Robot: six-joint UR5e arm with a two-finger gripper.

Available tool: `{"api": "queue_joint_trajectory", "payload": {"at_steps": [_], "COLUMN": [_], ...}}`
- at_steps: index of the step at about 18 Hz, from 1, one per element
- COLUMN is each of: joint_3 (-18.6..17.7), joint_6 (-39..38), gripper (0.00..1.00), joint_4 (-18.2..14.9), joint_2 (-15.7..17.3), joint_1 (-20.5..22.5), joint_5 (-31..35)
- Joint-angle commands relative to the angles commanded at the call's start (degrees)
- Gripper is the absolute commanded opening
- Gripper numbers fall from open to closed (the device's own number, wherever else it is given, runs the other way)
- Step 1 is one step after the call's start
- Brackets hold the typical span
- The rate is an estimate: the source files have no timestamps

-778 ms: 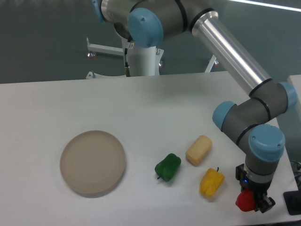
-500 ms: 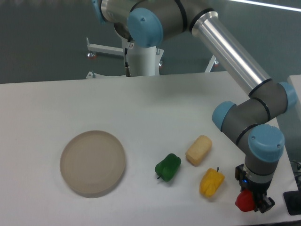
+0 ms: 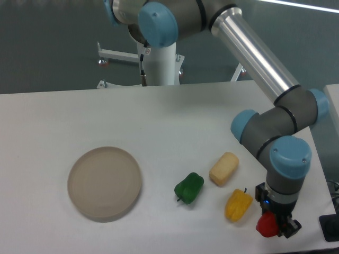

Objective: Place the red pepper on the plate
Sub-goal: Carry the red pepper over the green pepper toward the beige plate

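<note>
Since the earlier frames my wrist and gripper (image 3: 273,226) had shifted a little to the left, carrying the red pepper (image 3: 266,225) with them, so it now sat closer to the yellow pepper (image 3: 238,205).

In the fixed camera view, much of my gripper was hard to read. My fingers were dark and small against the table's right front corner, and the pepper covered part of them. They appeared closed around the red pepper, gripping it from above. I could not tell whether the pepper touched the table or was lifted clear of it. My upper arm was cut off by the top edge.

The red pepper looked small, glossy and bright red; its stem was hidden. It was at the far right front of the table, just beside the yellow pepper and well apart from the plate (image 3: 104,183).

The plate, round and beige with a low rim, lay at the left front. Between it and my gripper lay a green pepper (image 3: 189,187) and a pale yellow block (image 3: 223,169).
</note>
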Motion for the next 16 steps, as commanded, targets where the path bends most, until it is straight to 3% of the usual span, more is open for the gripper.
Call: {"api": "queue_joint_trajectory", "payload": {"at_steps": [7, 11, 16], "joint_3": [-14.3, -24.2, -30.7], "joint_6": [-11.5, -22.5, -35.5], "gripper": [0.58, 0.58, 0.58], "joint_4": [0.3, 0.4, 1.8], "joint_2": [11.4, 20.1, 24.5], "joint_1": [-4.1, -8.3, -13.8], "joint_5": [-2.6, -3.4, -2.6]}}
